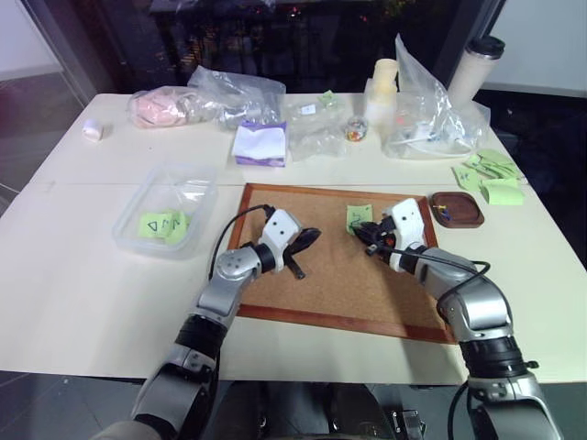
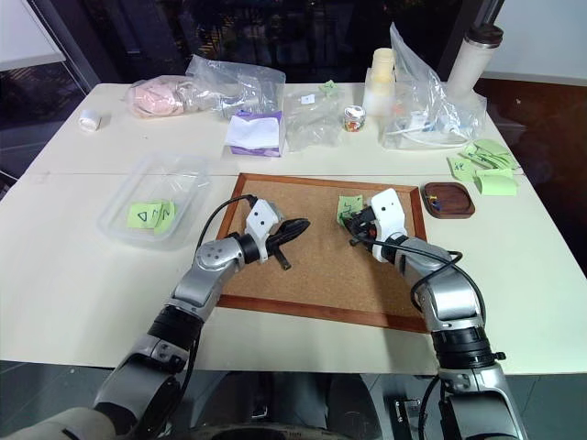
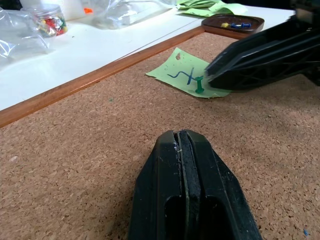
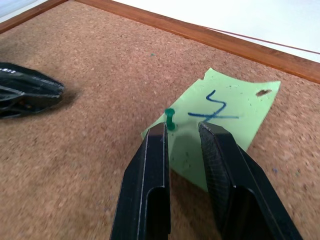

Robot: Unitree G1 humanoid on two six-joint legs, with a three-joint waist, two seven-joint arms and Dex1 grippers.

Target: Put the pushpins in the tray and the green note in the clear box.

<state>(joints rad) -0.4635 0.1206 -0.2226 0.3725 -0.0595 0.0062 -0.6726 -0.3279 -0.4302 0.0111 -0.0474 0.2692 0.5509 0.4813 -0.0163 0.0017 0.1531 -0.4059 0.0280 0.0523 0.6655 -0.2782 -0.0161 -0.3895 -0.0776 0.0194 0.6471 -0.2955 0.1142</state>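
Closing on the green pushpin [image 4: 170, 121] that fixes the green note [image 4: 220, 125] near the corkboard's [image 1: 339, 275] far edge, the right gripper [image 4: 181, 131], jaws slightly parted and empty, must shift over its head, while the left gripper [image 3: 183, 145] idles shut.

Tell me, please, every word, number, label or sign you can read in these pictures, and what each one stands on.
No printed word, brand or number can be read.
Green note on the corkboard: a dark handwritten squiggle, no clear letter.
Green note in the clear box: a hand-drawn triangle outline.
Paler green slips near the tray: scribbled lines, too small to read.
White label on a plastic bag: too small to read.
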